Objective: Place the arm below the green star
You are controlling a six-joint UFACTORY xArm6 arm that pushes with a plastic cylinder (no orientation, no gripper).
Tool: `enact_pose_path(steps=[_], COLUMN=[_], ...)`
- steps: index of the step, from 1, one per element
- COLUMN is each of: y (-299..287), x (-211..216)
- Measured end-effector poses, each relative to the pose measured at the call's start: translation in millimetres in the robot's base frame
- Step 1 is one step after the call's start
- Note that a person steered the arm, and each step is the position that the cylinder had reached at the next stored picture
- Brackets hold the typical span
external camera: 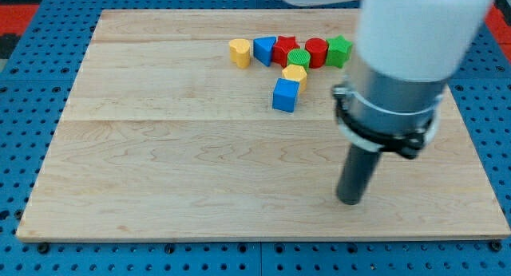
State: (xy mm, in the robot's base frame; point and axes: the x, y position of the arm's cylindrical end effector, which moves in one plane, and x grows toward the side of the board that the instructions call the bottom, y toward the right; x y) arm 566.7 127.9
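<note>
The wooden tabletop [160, 172] carries a cluster of blocks near the view's top. My tip [350, 201] rests well below the green star [338, 50], slightly right of it. No hand exists on this rod to spread or pinch.

Arm housing [415, 37] is running off the top edge, blurred. Green cylinder [299, 57] is partly covering the red star [285, 48] behind it.
</note>
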Motion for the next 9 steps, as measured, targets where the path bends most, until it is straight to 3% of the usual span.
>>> enact_pose_path(steps=[2,4,5,8,9], y=[39,56,60,52,17], x=[-64,-81,-118,-199,-205])
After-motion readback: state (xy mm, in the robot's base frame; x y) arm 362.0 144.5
